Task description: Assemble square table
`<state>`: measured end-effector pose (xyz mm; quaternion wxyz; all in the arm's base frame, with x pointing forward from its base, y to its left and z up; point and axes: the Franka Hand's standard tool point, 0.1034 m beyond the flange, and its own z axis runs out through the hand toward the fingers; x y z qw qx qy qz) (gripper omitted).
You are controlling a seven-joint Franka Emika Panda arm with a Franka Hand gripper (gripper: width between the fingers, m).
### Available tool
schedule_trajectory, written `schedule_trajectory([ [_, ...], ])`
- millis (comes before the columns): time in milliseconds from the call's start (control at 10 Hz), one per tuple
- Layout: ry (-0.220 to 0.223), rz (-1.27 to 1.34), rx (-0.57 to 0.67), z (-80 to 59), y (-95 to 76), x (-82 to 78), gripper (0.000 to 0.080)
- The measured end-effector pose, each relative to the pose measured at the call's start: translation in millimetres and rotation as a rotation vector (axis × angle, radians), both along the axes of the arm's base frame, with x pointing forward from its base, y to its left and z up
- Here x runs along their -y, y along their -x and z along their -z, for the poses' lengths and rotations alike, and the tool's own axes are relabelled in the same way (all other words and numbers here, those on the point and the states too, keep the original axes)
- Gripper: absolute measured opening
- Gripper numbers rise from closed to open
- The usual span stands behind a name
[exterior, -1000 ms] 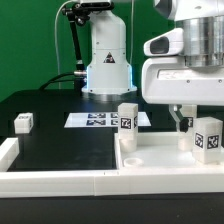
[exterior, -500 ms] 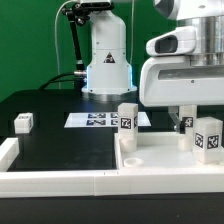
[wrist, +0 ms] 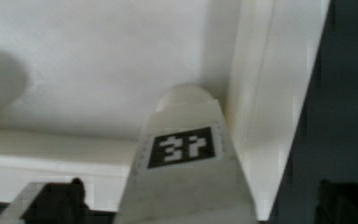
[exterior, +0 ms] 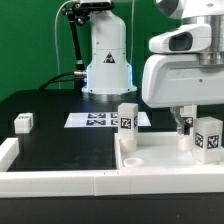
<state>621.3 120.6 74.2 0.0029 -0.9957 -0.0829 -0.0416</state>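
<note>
Black bench [exterior: 60, 140], white slab [exterior: 160, 162]: tool [wrist: 202, 205] straddles a tagged leg [wrist: 185, 150], jaws open (nothing gripped yet); centre it, then close squarely.

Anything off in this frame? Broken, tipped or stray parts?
Nothing looks damaged. One oddity: a short white block leg sits alone on the black table at the exterior view's left, far from the white square plastic slab, where a second leg and a third leg stand upright.
</note>
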Motion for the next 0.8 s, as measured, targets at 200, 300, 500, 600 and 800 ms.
schedule_trajectory([
  [200,0.000,0.003,0.000,0.0,0.0,0.1,0.0343],
  [300,0.000,0.003,0.000,-0.1,-0.1,0.1,0.0290],
  [500,-0.002,0.025,0.000,0.0,-0.1,0.1,0.0290],
  [600,-0.002,0.025,0.000,0.0,-0.1,0.1,0.0290],
  [800,-0.021,0.177,0.000,0.5,-0.3,-0.3,0.0290],
])
